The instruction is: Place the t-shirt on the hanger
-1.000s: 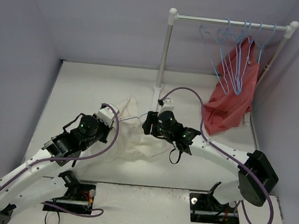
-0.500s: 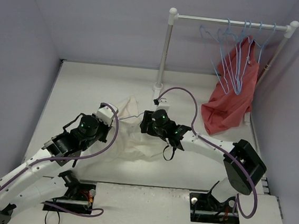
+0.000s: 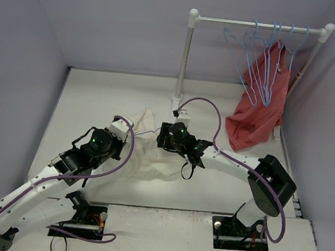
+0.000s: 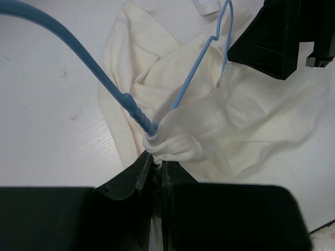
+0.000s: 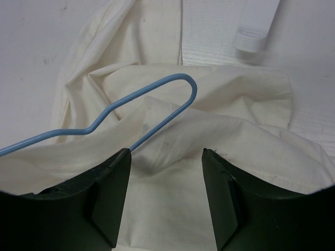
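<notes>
1. The t-shirt (image 3: 153,154) lies crumpled on the white table (image 3: 99,95), between the 2 grippers.
2. The left gripper (image 4: 153,159) is at the left side of the cloth. Its fingers (image 4: 133,175) are pressed together on a bunched fold of the t-shirt.
3. The hanger (image 4: 112,86) comes out of that same bunch at its twisted neck. The hook curves away to the upper left of the left wrist view, and 1 arm of the wire runs across the cloth toward the right gripper. It cannot be told whether the wire itself is pinched or only the fabric around it.
4. The right gripper (image 5: 166,157) is low over the middle of the t-shirt. Its fingers (image 5: 118,172) are spread with nothing between the pads. The rounded corner of the hanger lies on the cloth just ahead of the gap, and the wire runs down beside the left-hand finger in that view.
5. At the far right, a rack (image 3: 257,25) carries several spare hangers (image 3: 256,69) and a red garment (image 3: 257,116), well apart from the t-shirt.
</notes>
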